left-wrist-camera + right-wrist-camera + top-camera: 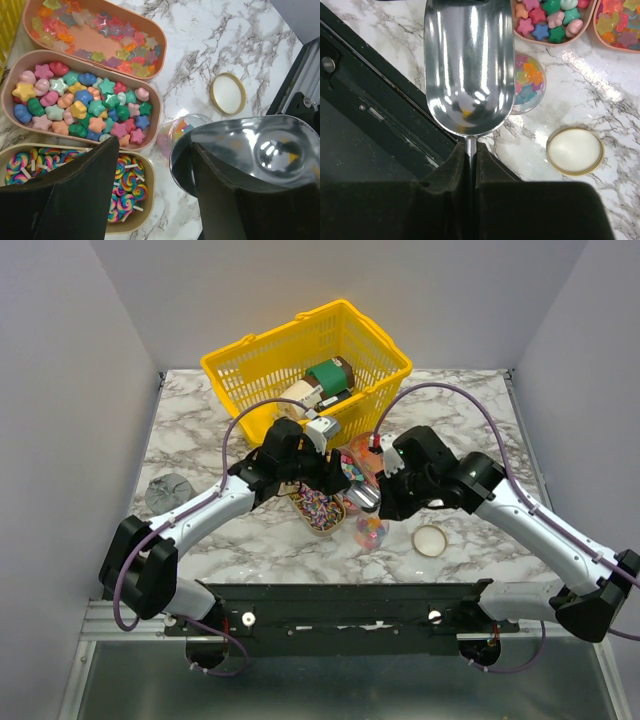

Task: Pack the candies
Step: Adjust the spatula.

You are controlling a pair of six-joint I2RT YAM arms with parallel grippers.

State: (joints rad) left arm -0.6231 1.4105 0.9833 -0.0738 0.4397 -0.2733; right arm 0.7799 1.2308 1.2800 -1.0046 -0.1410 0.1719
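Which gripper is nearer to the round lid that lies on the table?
Right. The right gripper, shut on the handle of the metal scoop, is close beside the lid. The left gripper is farther off, over the tray of lollipops.

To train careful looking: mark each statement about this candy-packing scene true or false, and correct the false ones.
1. The jar holds some candies. True.
2. The right end effector grips the scoop by its handle. True.
3. The scoop is heaped full. False: its bowl shows bare metal.
4. The lid sits on the jar. False: it lies on the table beside it.
5. The lollipops lie in a tray. True.
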